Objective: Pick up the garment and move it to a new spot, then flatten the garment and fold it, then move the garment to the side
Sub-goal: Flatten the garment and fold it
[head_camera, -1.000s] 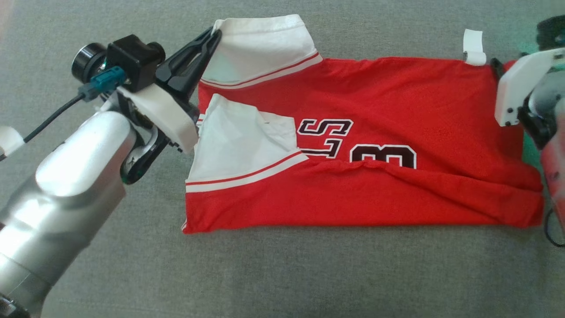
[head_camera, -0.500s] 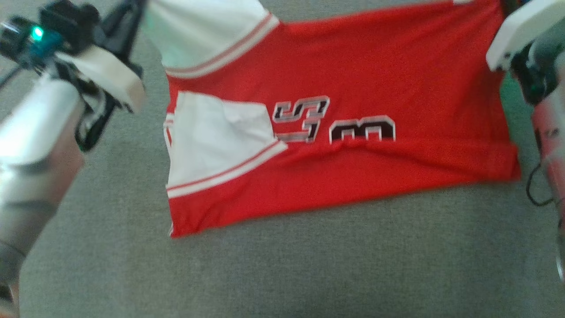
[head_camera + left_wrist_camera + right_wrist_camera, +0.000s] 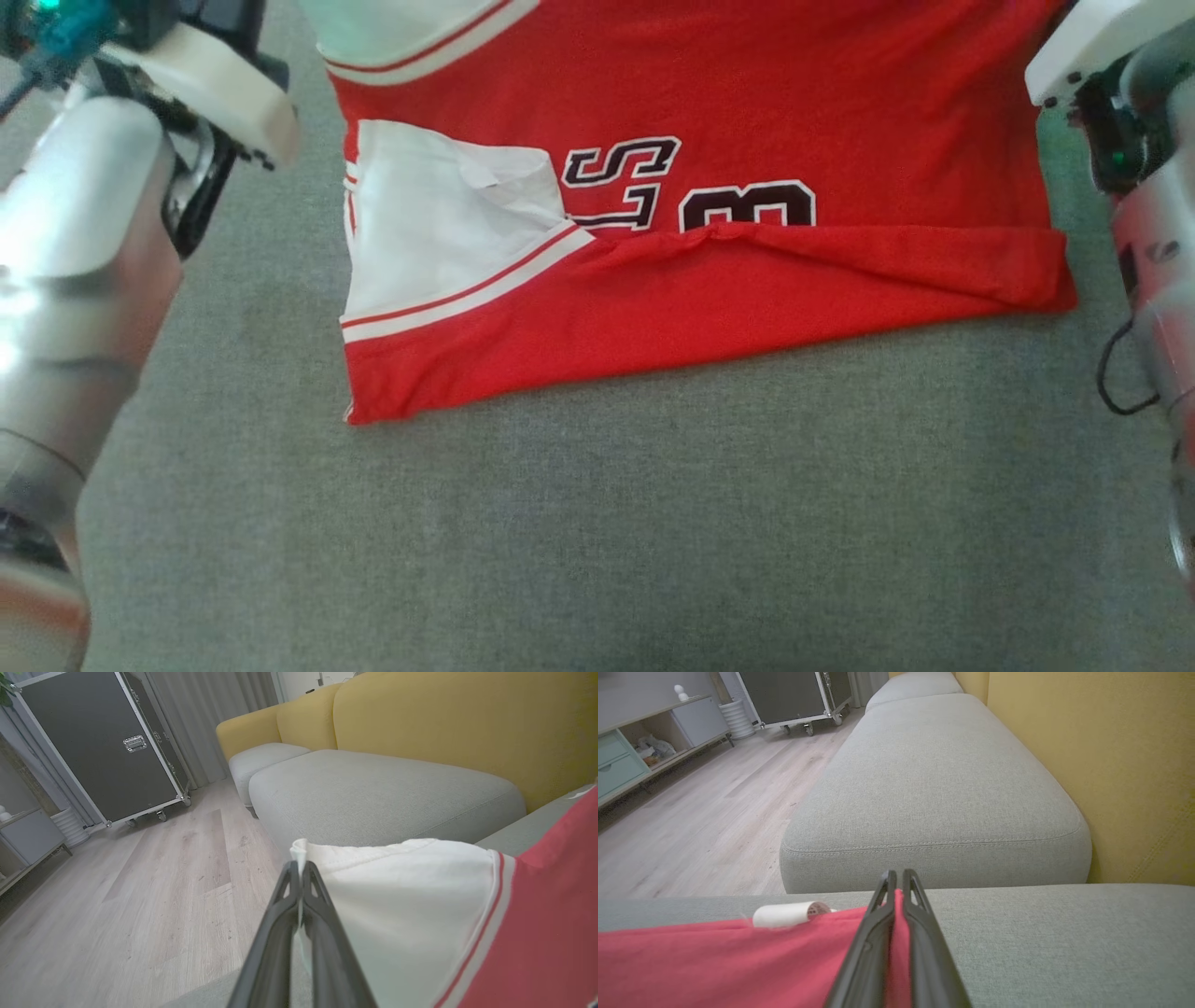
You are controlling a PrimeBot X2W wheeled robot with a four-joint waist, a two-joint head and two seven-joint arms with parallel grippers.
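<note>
Nearest me is bare grey fabric sofa cushion (image 3: 597,541). The red-and-white sports jersey (image 3: 709,289) lies across it, near hem doubled over. At the far edge, L gripper (image 3: 299,865) is pinched tight on the white sleeve (image 3: 397,891) and R gripper (image 3: 899,875) on the red corner. I judge this is the fold step. Next: lift both evenly and carry toward me w/o skew.

Work surface: grey woven upholstery (image 3: 597,523). Next to it, a grey seat cushion (image 3: 934,788) with a stitched edge, set against a mustard-yellow sofa back (image 3: 467,728). Floor (image 3: 140,896): pale wood-look planks. Black flight case (image 3: 103,751) with metal trim, on castors, beside grey curtains (image 3: 210,709). Low shelf unit (image 3: 626,760) with teal drawers. Light is soft and even.
</note>
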